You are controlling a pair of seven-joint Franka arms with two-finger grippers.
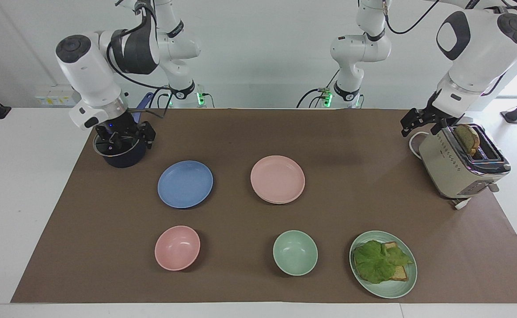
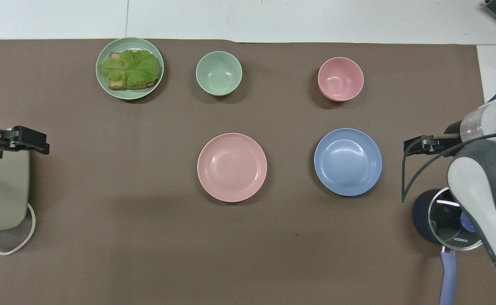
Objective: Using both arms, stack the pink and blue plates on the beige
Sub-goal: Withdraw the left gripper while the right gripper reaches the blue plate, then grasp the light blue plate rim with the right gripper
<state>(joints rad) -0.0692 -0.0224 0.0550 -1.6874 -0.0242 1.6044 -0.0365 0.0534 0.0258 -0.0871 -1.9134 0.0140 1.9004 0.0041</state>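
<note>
Pink plate (image 1: pixel 277 179) is lying mid-mat, with the blue plate (image 1: pixel 185 183) beside it toward the right arm's end. Right gripper (image 1: pixel 126 140) is hanging open and empty over the lidded pot (image 2: pixel 432 218). Left gripper (image 1: pixel 413 121) is hovering open and empty beside the toaster (image 1: pixel 461 161).

Plain white wall (image 1: pixel 258 53) across the top of the frame, white table (image 1: pixel 24 185) under a big brown mat (image 1: pixel 258 212), bright daylight at the upper right.
</note>
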